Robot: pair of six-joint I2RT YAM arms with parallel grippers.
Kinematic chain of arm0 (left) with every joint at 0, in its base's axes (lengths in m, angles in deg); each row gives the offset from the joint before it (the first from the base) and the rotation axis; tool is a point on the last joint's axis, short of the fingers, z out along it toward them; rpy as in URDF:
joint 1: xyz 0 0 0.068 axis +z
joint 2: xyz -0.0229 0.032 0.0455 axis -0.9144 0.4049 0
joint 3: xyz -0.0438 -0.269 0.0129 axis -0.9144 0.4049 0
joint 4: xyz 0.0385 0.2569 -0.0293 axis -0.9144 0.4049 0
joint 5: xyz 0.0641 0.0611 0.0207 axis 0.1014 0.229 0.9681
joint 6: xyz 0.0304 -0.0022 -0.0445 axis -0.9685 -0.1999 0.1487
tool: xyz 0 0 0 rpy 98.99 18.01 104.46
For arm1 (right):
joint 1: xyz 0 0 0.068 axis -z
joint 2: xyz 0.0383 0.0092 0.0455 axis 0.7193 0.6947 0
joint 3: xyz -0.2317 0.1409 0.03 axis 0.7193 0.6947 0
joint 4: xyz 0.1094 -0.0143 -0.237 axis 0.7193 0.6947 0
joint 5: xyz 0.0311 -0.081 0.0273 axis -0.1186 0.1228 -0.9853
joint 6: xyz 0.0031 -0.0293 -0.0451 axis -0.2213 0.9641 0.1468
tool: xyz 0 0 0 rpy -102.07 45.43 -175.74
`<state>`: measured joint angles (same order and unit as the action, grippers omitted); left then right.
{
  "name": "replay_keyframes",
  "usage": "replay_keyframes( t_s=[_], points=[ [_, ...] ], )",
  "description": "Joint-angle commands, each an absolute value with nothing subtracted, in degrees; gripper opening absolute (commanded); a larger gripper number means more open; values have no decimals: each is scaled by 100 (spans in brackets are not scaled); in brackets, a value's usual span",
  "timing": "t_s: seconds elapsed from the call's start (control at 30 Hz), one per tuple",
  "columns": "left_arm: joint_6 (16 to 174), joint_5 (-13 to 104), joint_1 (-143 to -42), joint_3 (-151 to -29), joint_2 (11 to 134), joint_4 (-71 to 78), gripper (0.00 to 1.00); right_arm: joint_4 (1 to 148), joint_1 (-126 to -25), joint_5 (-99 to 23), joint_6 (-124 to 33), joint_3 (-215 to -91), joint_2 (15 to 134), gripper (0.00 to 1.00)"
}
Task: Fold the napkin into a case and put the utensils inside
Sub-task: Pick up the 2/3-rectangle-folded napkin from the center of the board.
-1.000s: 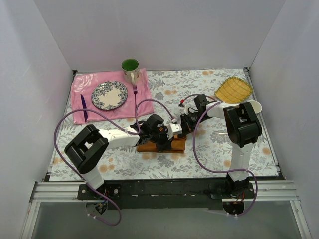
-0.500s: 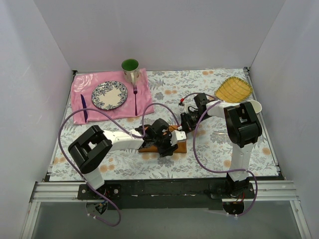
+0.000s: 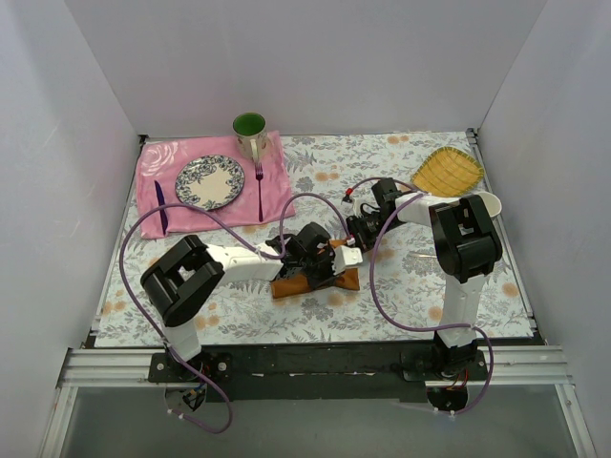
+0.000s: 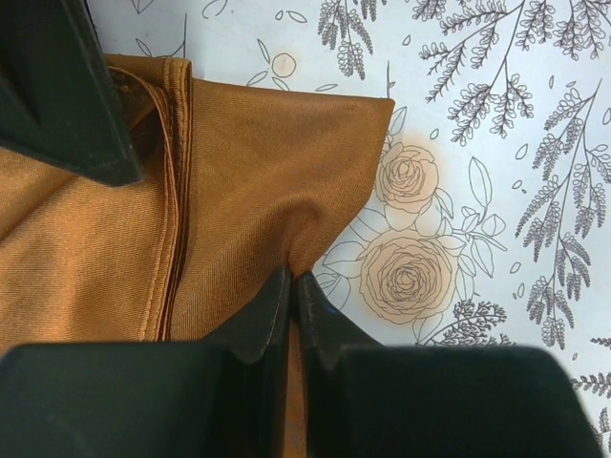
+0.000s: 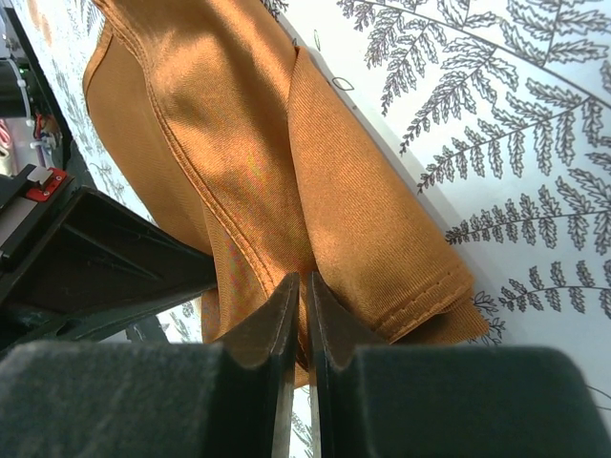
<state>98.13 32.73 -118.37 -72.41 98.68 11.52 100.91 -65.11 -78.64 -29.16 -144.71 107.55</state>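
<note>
The rust-orange napkin lies folded into a narrow, slightly tilted strip on the flowered tablecloth at mid-table. My left gripper is over its right half and is shut on a pinched fold of the cloth; the jaws meet at the fold's edge. My right gripper reaches in from the right and is shut on another layer of the napkin, jaws closed. A purple fork and a purple knife lie on the pink cloth. I cannot make out the silver spoon.
The pink cloth at back left carries a patterned plate, and a green mug stands behind it. A yellow woven dish and a white object sit at back right. White walls enclose the table.
My left gripper has slid rightward along the napkin towards the right gripper. The napkin was already a narrow strip and is now slightly more tilted. The right gripper has barely moved.
</note>
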Motion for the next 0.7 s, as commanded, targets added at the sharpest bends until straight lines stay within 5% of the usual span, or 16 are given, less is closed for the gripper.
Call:
replay_keyframes(
  t_s=[0.0,0.3,0.37,0.43,0.67],
  points=[
    [9804,2827,-11876,-7003,9751,2097,0,10188,-6455,-7816,-2622,-14694,10529,16],
    [9944,2192,-11753,-7047,9424,2404,0,10399,-6437,-7939,-2376,-14949,10256,18],
    [10023,2386,-11745,-7012,9363,2248,26,10460,-6446,-7957,-2393,-14967,10265,18],
    [10076,2588,-11745,-6933,9223,2124,39,10461,-6437,-7983,-2454,-14958,10273,18],
    [9638,3221,-11902,-6634,8502,1859,40,10329,-6428,-8159,-2735,-14818,10221,18]
  ],
)
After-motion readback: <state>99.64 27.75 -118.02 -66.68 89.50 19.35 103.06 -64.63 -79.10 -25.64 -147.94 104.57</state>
